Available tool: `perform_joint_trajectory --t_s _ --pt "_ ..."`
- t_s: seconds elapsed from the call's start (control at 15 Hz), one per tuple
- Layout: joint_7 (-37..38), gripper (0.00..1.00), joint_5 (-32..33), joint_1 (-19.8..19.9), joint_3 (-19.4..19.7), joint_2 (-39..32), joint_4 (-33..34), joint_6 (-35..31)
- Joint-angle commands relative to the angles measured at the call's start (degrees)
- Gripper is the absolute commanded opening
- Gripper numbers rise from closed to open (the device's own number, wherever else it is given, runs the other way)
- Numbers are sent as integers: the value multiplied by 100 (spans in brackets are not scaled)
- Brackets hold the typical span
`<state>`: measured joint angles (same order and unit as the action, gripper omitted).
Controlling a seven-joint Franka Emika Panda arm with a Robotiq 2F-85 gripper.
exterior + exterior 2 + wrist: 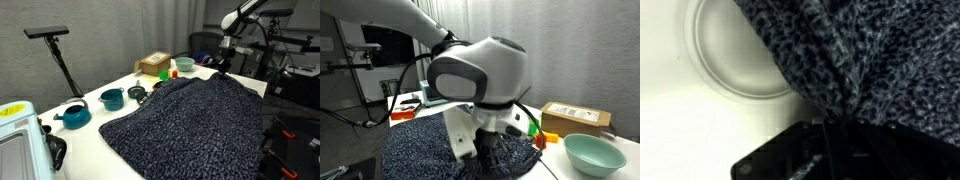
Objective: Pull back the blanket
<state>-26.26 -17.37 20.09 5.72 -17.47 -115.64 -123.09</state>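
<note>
wrist view: fingers (792, 160) pinch the blanket (865, 45) fold.

Bowl (725, 55): pale, top cut off, right side under the blanket (870, 50). Gripper (827, 135): dark blur (fingers indistinct) below the blanket's pinched fold. Arm (480, 70): hides the blanket's middle.
</note>
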Motion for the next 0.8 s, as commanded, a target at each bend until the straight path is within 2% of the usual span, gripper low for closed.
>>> perform_joint_trajectory --t_s 0.0,0.33,0.73 --pt "1481 2 709 -645 137 1002 -416 -401" --pt "3732 2 2152 -1455 -127 1426 -353 -123" --pt "5172 2 2977 -2360 -843 1730 -281 187"
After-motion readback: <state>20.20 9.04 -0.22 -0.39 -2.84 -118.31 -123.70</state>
